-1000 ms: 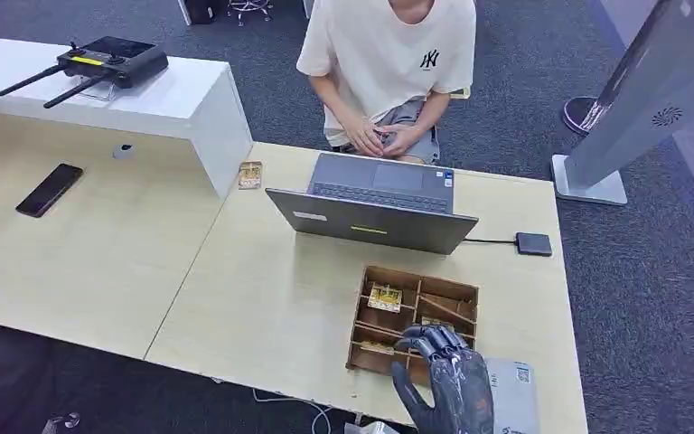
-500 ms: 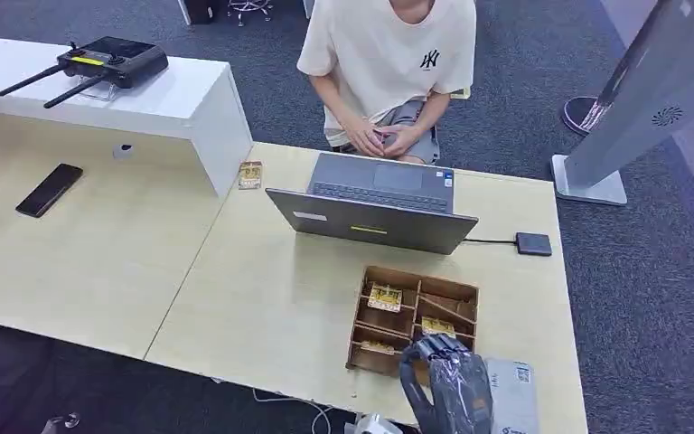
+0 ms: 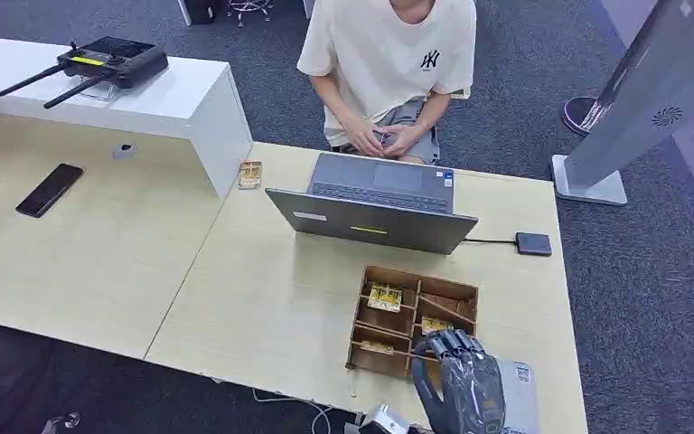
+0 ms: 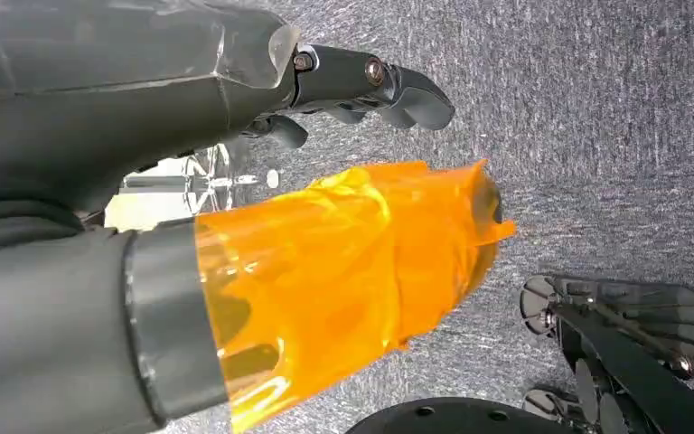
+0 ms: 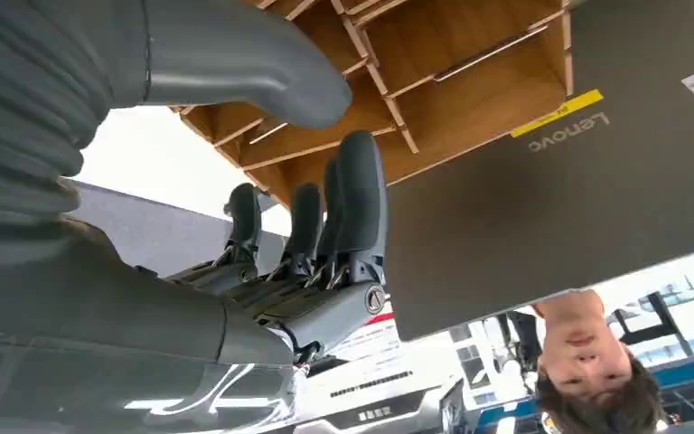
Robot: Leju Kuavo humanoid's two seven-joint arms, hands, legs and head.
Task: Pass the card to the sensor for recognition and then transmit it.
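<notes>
The wooden compartment box (image 3: pixel 452 291) stands on the table in front of the laptop; small yellow cards lie in its cells, one at the far left (image 3: pixel 384 297), one near my hand (image 3: pixel 436 325). My right hand (image 3: pixel 461 380) hovers over the box's near right corner, fingers bent down and apart. The right wrist view shows the right hand (image 5: pixel 307 253) holding nothing above the box cells (image 5: pixel 434 99). The small black sensor (image 3: pixel 533 243) lies right of the laptop, on a cable. My left hand (image 4: pixel 235 181) hangs over the carpet, its thumb wrapped in orange tape, holding nothing.
An open grey laptop (image 3: pixel 375 203) stands behind the box, and a person (image 3: pixel 389 63) sits beyond it. One more card (image 3: pixel 249 174) lies by the white counter (image 3: pixel 190 99). A grey flat device (image 3: pixel 517 398) lies under my right hand. A phone (image 3: pixel 49 189) lies on the left table.
My right hand has shifted slightly right. Nothing was picked up.
</notes>
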